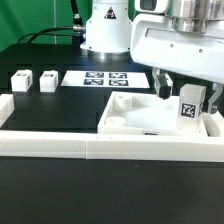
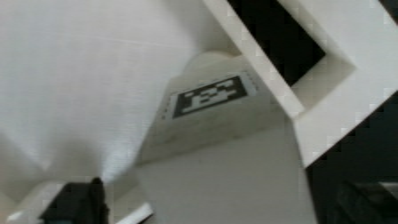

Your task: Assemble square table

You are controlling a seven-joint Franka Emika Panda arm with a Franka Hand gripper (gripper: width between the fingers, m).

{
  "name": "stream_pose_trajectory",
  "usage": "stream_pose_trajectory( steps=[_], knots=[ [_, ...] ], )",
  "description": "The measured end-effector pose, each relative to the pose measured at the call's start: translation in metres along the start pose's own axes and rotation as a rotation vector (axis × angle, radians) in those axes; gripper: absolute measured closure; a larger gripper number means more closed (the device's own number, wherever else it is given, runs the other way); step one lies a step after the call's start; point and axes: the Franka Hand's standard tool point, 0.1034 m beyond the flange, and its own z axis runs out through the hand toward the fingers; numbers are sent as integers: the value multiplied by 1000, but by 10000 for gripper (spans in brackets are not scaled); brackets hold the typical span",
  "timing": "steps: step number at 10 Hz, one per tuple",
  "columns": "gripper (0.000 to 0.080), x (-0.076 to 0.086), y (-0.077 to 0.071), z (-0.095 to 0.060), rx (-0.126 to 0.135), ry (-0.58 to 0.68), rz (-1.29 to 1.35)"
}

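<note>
Black table fills the scene, fenced along its near edge by a long low border wall. The marker board lies flat farther back. You can see the slab of the square table lying tucked into the wall's corner at the exterior view's right. That is probably so the wall braces it and it cannot slide while parts are worked into it.

One upright leg block stands on the slab's far right part with its tag facing the exterior camera. It looks set where a leg belongs, though you cannot tell from here whether it is seated in its hole or only resting there. Two spare leg blocks wait side by side, on the table at the exterior view's left.

Your tool hangs directly over the upright leg block with its jaws spread wide, one on each side, pinching nothing. In the wrist view the same leg block runs up the middle. A dark finger shows beside it with a gap of slab between them, so the leg lies between the jaws but untouched.
</note>
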Motion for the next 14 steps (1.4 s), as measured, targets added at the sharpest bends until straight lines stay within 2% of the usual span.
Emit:
stream_pose_trajectory(
  steps=[1,2,4,7,8,9,10,11,14],
  knots=[
    [151,-3,-3,-13,19,-2,-61],
    [151,-10,3,-26,32,-10,-113],
    [151,-23,9,-42,35,-13,-208],
    [151,-24,9,-39,30,-12,-226],
    [151,-35,5,-40,25,-6,-296],
    [151,-40,8,-44,43,5,-408],
    [151,-40,19,-46,59,36,-585],
    [151,-40,22,-42,60,74,-693],
    [151,-38,24,-41,50,78,-868]
  ],
)
